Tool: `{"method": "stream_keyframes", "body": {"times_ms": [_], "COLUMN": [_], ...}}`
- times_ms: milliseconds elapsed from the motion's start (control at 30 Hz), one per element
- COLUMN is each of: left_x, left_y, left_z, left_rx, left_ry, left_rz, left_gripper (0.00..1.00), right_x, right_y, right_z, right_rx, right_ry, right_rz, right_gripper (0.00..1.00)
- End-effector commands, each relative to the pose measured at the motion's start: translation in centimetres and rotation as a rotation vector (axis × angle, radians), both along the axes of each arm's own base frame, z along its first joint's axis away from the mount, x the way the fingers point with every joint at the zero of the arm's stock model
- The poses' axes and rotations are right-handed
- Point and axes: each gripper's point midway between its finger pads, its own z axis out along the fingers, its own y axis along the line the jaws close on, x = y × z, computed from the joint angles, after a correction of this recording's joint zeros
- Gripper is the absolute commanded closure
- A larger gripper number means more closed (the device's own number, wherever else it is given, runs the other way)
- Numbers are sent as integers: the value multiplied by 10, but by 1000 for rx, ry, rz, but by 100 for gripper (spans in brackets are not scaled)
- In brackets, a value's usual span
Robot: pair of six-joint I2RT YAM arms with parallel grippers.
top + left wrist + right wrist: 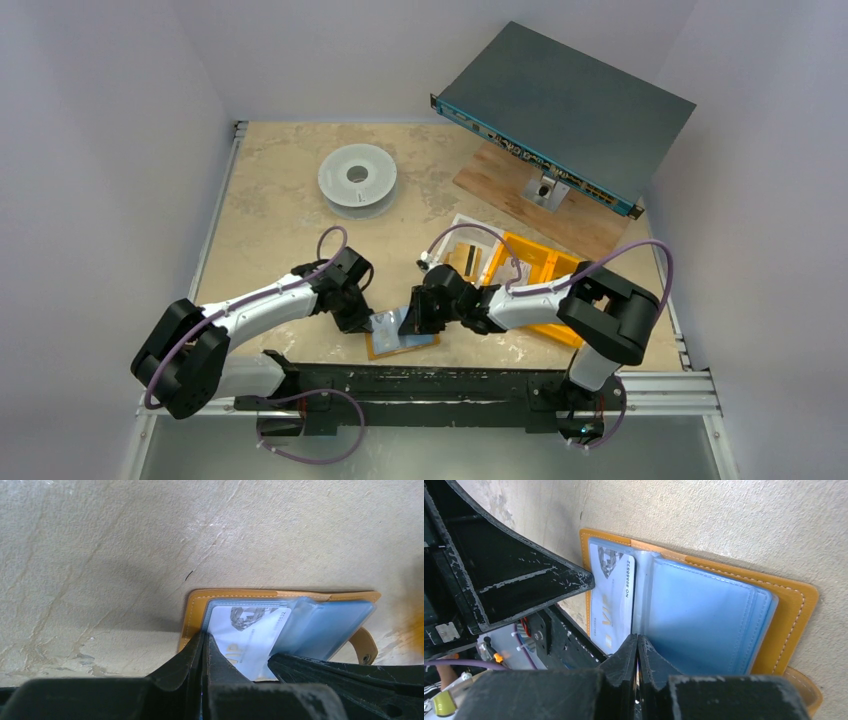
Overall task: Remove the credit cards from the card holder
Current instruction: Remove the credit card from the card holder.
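At near table [270, 210] edge: holder [398, 338] lies open.
Left gripper [204, 639]: closed beside card [245, 635].
Right gripper [638, 641]: closed at sleeves [704, 615].
Handling: card likely stiff, slick; sleeves floppy; pinch card's exposed edge.

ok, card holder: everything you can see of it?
The card holder lies open and flat on the table: mustard-orange leather-like cover with light stitching, translucent blue plastic sleeves inside, a white card marked VIP in one sleeve, strap tab with snap sticking out one side. The shut left gripper and right gripper meet its sleeves; any pinch is unclear.
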Motion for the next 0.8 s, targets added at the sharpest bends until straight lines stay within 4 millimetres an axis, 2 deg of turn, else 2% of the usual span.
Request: {"method": "stream_keyframes", "body": {"times_ms": [0,100,200,400,567,633,767], "left_x": [-19,-22,-25,-27,-25,-24,-19], "left_y": [35,34,33,25,17,16,15], "left_z": [-26,-28,-32,-33,-30,-27,-13], "left_rx": [157,146,134,96,65,60,55], "left_ry": [48,55,69,74,58,49,16], "left_rz": [-51,-52,-48,-53,-72,-78,-128], "left_gripper": [100,100,100,100,100,100,100], "right_x": [-3,-8,-10,-13,-14,-13,-9], "right_y": [7,13,16,20,26,25,17], "right_z": [7,8,4,-2,1,0,-3], "right_rx": [64,109,117,120,149,145,113], "right_ry": [1,27,46,71,90,90,84], "right_rz": [27,46,58,74,78,66,27], "right_gripper": [91,82,81,89,92,99,100]}}
